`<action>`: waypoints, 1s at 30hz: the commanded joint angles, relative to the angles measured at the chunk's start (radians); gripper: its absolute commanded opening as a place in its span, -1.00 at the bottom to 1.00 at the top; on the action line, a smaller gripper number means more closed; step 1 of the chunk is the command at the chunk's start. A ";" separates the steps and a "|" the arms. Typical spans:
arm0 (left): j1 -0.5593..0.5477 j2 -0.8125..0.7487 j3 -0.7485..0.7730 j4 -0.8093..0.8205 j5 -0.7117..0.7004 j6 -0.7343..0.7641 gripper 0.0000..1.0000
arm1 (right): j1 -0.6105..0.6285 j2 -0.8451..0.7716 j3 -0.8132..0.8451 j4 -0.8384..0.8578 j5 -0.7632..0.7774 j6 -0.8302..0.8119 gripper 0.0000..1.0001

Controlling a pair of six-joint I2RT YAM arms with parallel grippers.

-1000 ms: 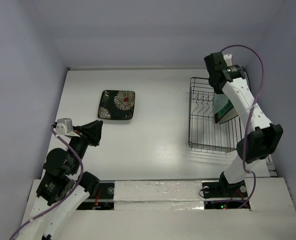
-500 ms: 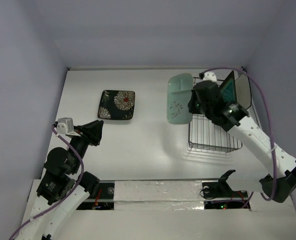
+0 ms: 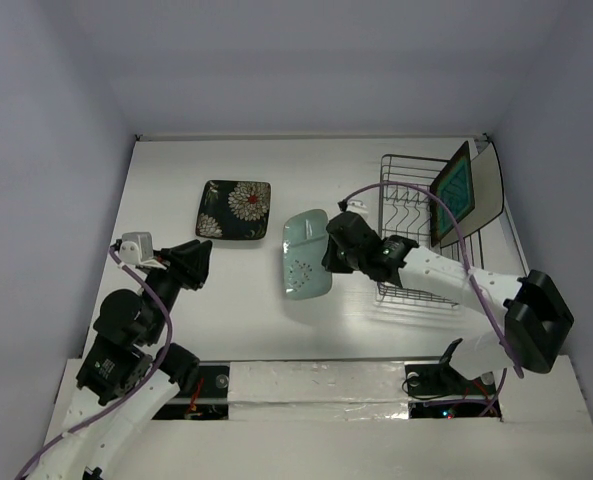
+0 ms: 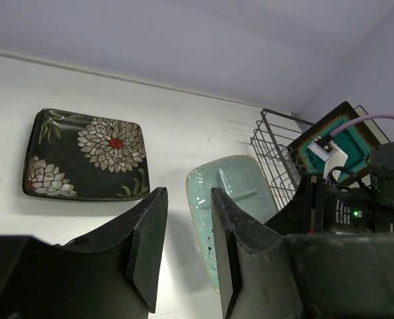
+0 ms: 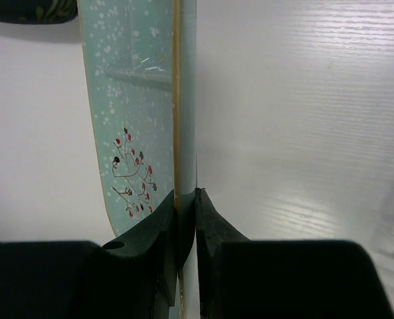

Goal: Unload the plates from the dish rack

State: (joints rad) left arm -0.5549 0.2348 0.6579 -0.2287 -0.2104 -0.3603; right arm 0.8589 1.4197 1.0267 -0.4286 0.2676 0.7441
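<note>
My right gripper [image 3: 331, 252] is shut on the right edge of the pale mint speckled plate [image 3: 305, 254] and holds it just above the table, left of the dish rack [image 3: 416, 235]. In the right wrist view the fingers [image 5: 185, 199] pinch the mint plate's rim [image 5: 140, 100]. The teal plate [image 3: 454, 190] and the cream-white plate [image 3: 491, 183] stand upright in the rack. The black flowered plate [image 3: 235, 209] lies flat on the table at the left. My left gripper [image 3: 198, 265] is open and empty, below the black plate; it shows in the left wrist view [image 4: 187, 219].
The white table [image 3: 176, 180] is walled by pale violet panels. The right arm's purple cable [image 3: 466, 265] loops over the rack. In the left wrist view, the black plate [image 4: 84, 154], mint plate [image 4: 233, 199] and rack [image 4: 276, 143] lie ahead.
My right gripper has carried the mint plate out of the rack, leftward and down toward the table. The left arm has barely moved.
</note>
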 commanded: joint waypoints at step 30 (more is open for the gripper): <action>0.004 0.072 -0.011 0.034 0.003 -0.014 -0.32 | 0.032 0.087 -0.142 0.157 0.133 0.041 0.07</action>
State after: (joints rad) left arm -0.5545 0.3065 0.6472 -0.2295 -0.2104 -0.3691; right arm 0.8803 1.5261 0.8249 -0.2554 0.3428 0.8062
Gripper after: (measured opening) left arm 0.338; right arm 0.498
